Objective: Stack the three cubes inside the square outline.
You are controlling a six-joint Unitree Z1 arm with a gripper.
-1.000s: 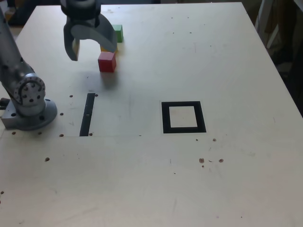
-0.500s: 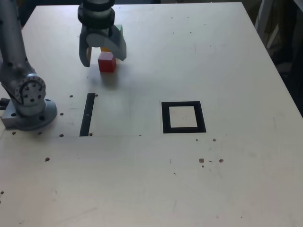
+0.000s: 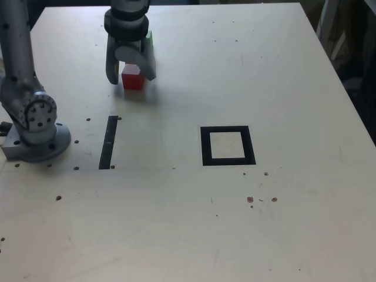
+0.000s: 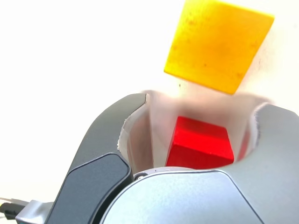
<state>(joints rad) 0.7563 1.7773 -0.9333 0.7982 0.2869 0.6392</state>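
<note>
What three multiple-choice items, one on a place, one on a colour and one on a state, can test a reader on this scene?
1. Where is the red cube?
A. inside the square outline
B. between the fingers of the hand
C. on the black strip

2. Which colour is the cube just beyond the red one in the wrist view?
A. blue
B. white
C. yellow

3. What lies inside the square outline?
A. nothing
B. one cube
C. a stack of two cubes

Key: 1 B, a finger stands at each side of it. 2 C, the yellow cube fills that spot. 3 A, only bare table shows there.
</note>
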